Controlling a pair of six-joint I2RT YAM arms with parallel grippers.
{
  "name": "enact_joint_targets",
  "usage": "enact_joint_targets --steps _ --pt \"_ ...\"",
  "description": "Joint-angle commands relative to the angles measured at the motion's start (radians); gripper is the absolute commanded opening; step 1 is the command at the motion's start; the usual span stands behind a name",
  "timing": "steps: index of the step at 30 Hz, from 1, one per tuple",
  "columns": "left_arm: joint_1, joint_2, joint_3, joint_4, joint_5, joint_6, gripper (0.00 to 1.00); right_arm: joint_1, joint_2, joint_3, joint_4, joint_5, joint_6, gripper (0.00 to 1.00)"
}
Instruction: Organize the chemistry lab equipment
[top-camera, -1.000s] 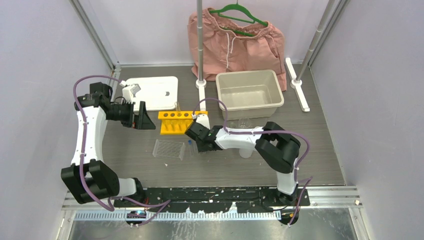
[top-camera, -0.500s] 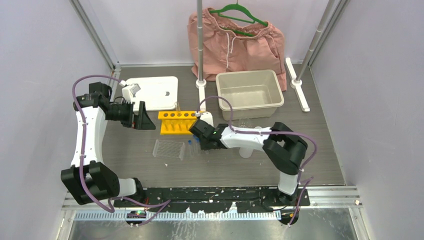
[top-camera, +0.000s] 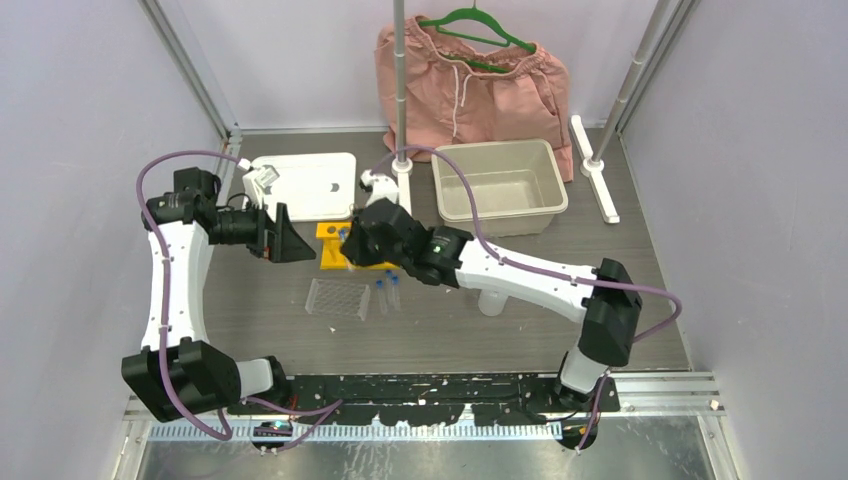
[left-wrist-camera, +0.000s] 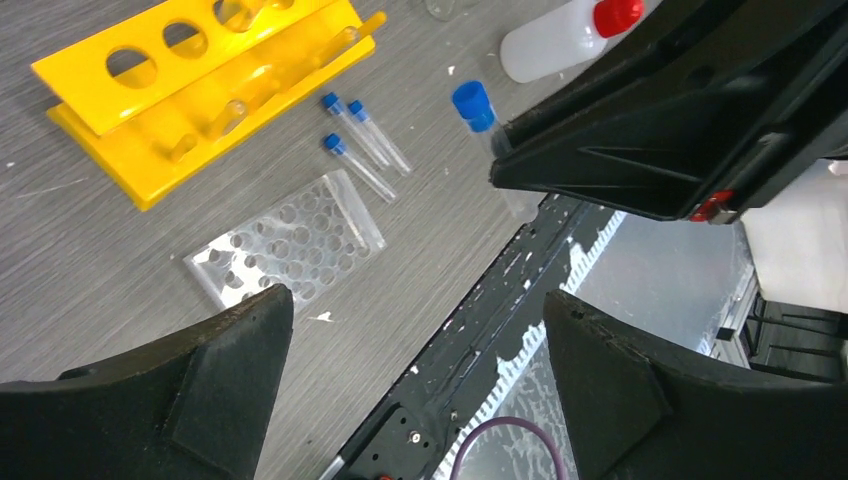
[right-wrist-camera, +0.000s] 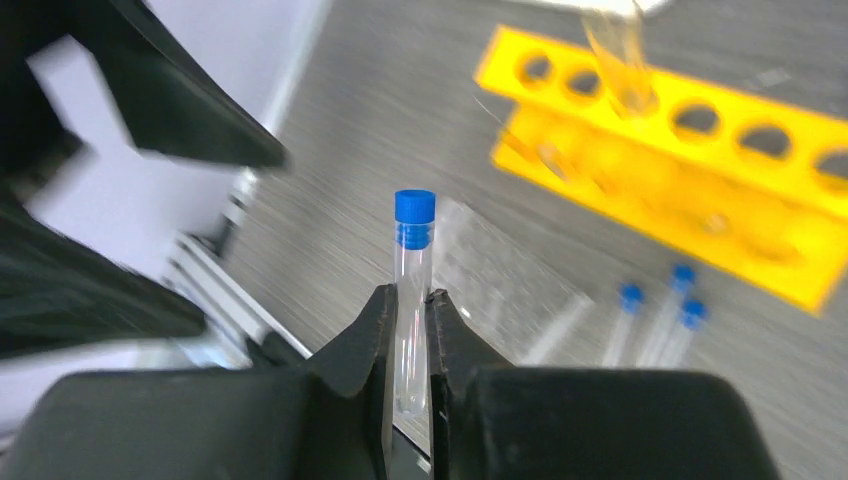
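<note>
Grey wood-grain table (top-camera: 450, 340), right jaws pinching clear blue-capped tube (right-wrist-camera: 412, 262), left jaws spread wide.

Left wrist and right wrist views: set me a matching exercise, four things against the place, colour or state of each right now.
Things
1. single blue-capped tube
2. three blue-capped tubes
3. squeeze bottle
4. left gripper

Place, colour or state
a. jaws wide open, holding nothing
b. lying loose on the table beside the clear plastic tray
c. clamped in the right gripper, cap end sticking out
d. white with a red nozzle

Pairs: 1-c, 2-b, 3-d, 4-a
</note>
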Motion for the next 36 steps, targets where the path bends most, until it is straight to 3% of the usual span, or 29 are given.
enact_joint_targets --steps 1,6,24,27,32,36 --pt "0.007 -0.040 0.002 -0.022 0.119 0.016 0.94 0.005 0.095 0.170 0.157 0.010 0.089 0.01" --pt "0.007 -0.044 -0.002 -0.038 0.138 0.031 0.85 0.014 0.171 0.280 0.209 -0.025 0.137 0.01" --pt "0.007 0.020 -0.006 -0.014 0.140 0.001 0.37 0.031 0.191 0.269 0.319 -0.061 0.167 0.02" --pt "0.007 0.016 -0.011 -0.011 0.130 0.009 0.19 0.029 0.192 0.279 0.308 -0.062 0.165 0.12" --pt "0.007 0.005 -0.019 -0.013 0.112 0.039 0.02 0.005 0.217 0.384 0.125 -0.046 0.152 0.51" --pt "0.007 -0.018 -0.025 -0.019 0.107 0.071 0.00 -0.036 0.248 0.481 0.003 -0.100 0.144 0.58"
